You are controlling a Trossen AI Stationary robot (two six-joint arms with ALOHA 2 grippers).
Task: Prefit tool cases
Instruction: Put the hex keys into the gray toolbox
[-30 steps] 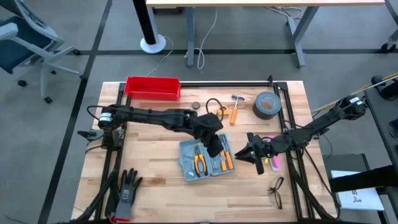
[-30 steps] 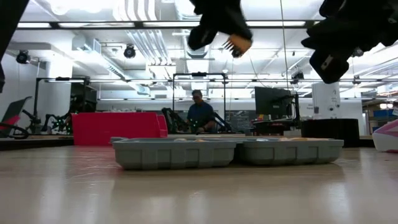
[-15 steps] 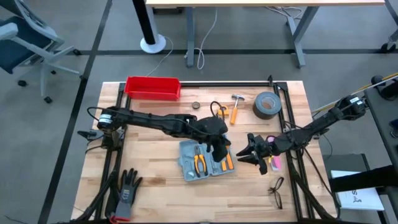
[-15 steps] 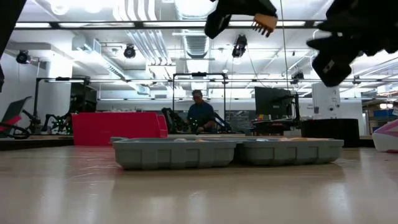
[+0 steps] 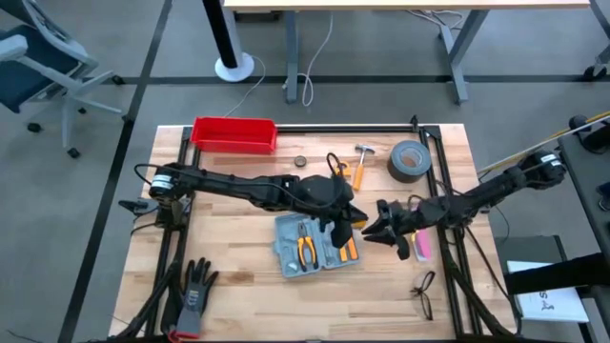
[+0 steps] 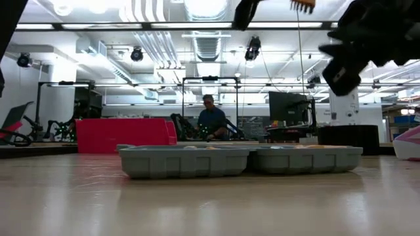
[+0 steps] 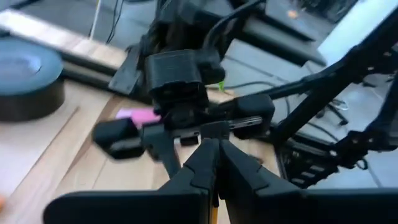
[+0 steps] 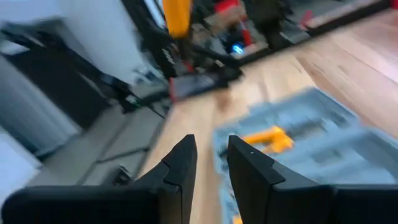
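Note:
The grey-blue tool case (image 5: 315, 244) lies open and flat on the table, with orange-handled pliers (image 5: 306, 249) and another orange tool (image 5: 349, 248) in its slots. It also shows in the low view (image 6: 239, 160) and blurred in the right wrist view (image 8: 317, 134). My left gripper (image 5: 349, 219) hovers above the case's right half, shut on a small orange tool (image 6: 302, 5). My right gripper (image 5: 378, 229) hangs just right of it, fingers (image 8: 210, 163) a little apart with nothing between them. It faces the left gripper. My left gripper pinches the orange tool between its two shut fingers; only a thin orange sliver (image 7: 214, 210) shows in the gap. In the low view the tool's ridged orange end (image 6: 304, 6) sticks out past the gripper. The tool is lifted well clear of the case.
A red bin (image 5: 234, 134) stands at the far left. A hammer (image 5: 360, 168), a tape roll (image 5: 408, 160) and a small orange tool lie at the far side. A pink item (image 5: 421, 249), glasses (image 5: 424, 293) and a black glove (image 5: 194, 295) lie nearer. A person (image 6: 210, 120) sits beyond the table.
My left gripper has risen and gone toward the table's right edge, tipping up toward level, and has carried the orange tool higher above the case. My right gripper has drifted a little toward the left gripper. The case has stayed where it was.

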